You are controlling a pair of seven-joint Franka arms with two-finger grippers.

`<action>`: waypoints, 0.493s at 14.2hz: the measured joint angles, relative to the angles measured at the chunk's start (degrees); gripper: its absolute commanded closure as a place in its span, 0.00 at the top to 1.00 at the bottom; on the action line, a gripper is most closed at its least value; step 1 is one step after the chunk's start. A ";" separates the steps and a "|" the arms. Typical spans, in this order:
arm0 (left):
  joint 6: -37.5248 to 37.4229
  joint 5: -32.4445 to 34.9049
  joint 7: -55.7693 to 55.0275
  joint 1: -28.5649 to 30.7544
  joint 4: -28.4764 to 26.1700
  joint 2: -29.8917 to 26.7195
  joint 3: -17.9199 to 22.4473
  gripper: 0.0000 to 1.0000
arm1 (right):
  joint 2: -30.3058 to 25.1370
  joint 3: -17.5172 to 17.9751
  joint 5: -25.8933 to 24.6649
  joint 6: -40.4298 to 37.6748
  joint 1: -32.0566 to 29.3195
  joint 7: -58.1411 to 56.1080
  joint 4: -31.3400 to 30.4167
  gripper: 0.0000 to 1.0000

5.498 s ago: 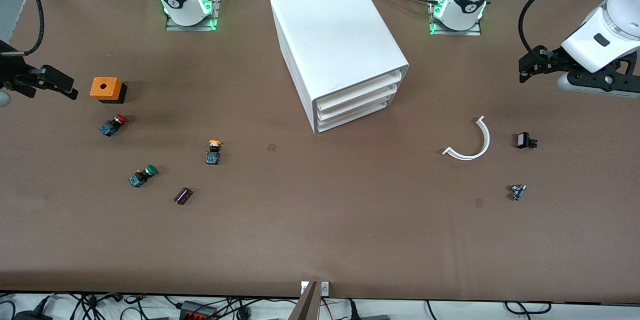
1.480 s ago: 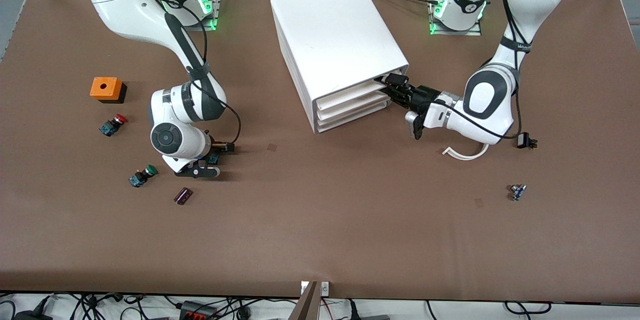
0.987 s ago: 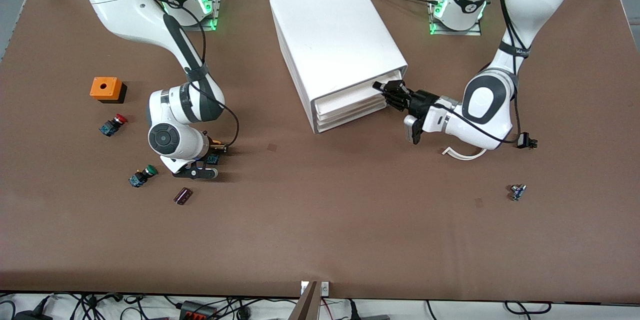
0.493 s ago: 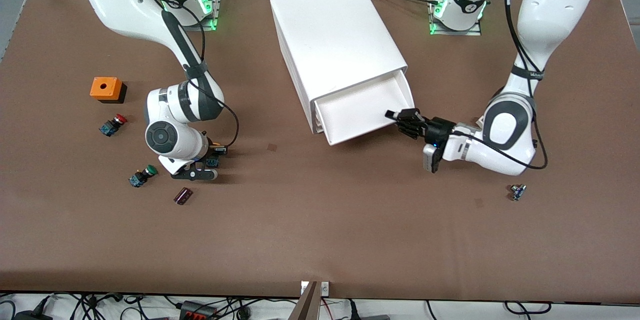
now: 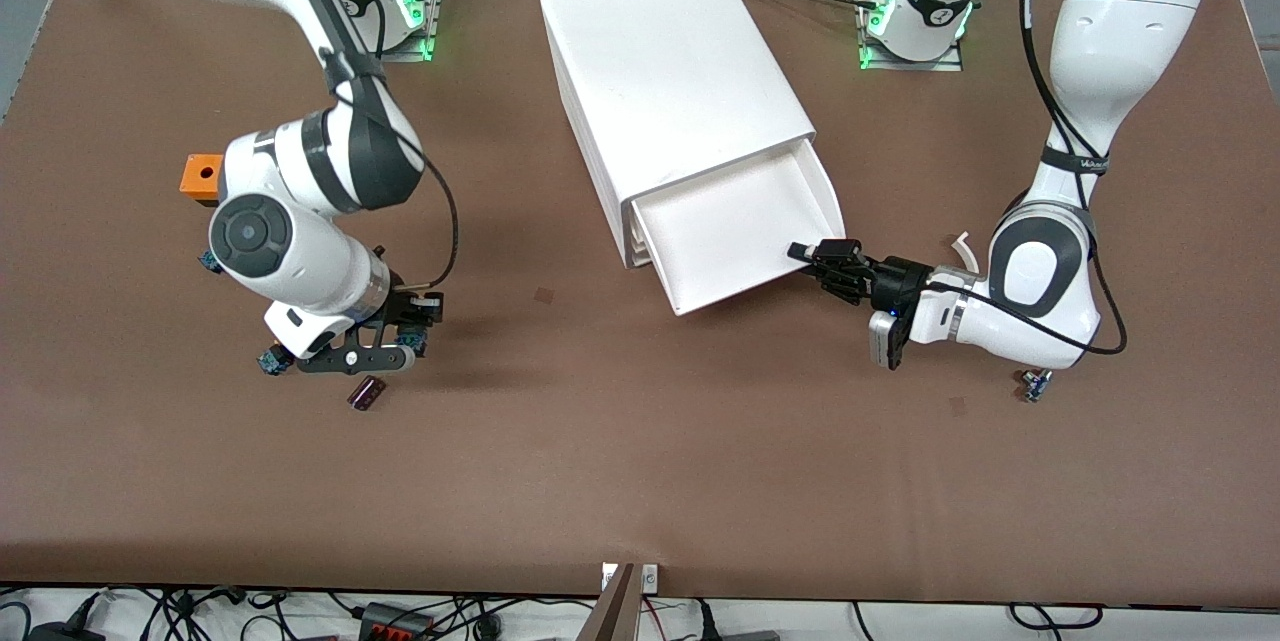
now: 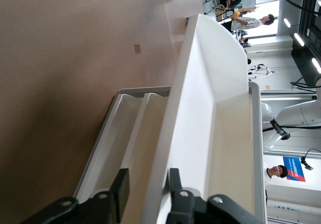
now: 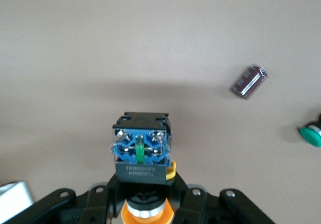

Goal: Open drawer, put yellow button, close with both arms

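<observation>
Right wrist view shows the yellow button [image 7: 142,156] clamped between the fingers of the right gripper [image 7: 145,199], lifted off the table [image 7: 100,43], with its blue block base pointing away from the wrist and its yellow-orange cap near the fingers. Under it on the brown surface lie a small dark cylinder [image 7: 249,82] and the green-capped button [image 7: 311,134]. In the front view the right gripper [image 5: 395,329] hangs over the table toward the right arm's end, nearer the middle than the green-capped button [image 5: 270,359] and the dark cylinder [image 5: 366,392]. An orange box [image 5: 200,177] shows partly past the right arm.

The drawer [image 5: 740,231], the top one of the white cabinet [image 5: 670,81], is pulled out toward the front camera, and nothing lies on the part of its floor that shows. The left gripper [image 5: 812,254] is at the corner of the drawer's front wall that is toward the left arm's end. In the left wrist view its fingers [image 6: 120,190] stand apart, one on each side of the drawer front [image 6: 170,148], not pressing on it. Near the left arm lie a white curved strip [image 5: 962,248] and a small blue part [image 5: 1035,383].
</observation>
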 measured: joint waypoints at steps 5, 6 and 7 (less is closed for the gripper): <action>-6.44 13.43 -14.44 1.16 11.77 -0.34 0.04 1.00 | -0.02 0.14 0.01 -8.19 7.40 0.29 11.98 0.00; -8.12 16.33 -18.30 1.13 14.35 -0.57 0.02 1.00 | -0.03 0.15 0.02 -10.47 8.14 0.30 14.38 0.00; -9.24 19.45 -21.44 1.08 16.41 -0.83 -0.02 1.00 | -0.03 0.17 0.04 -12.49 8.87 0.30 16.37 0.00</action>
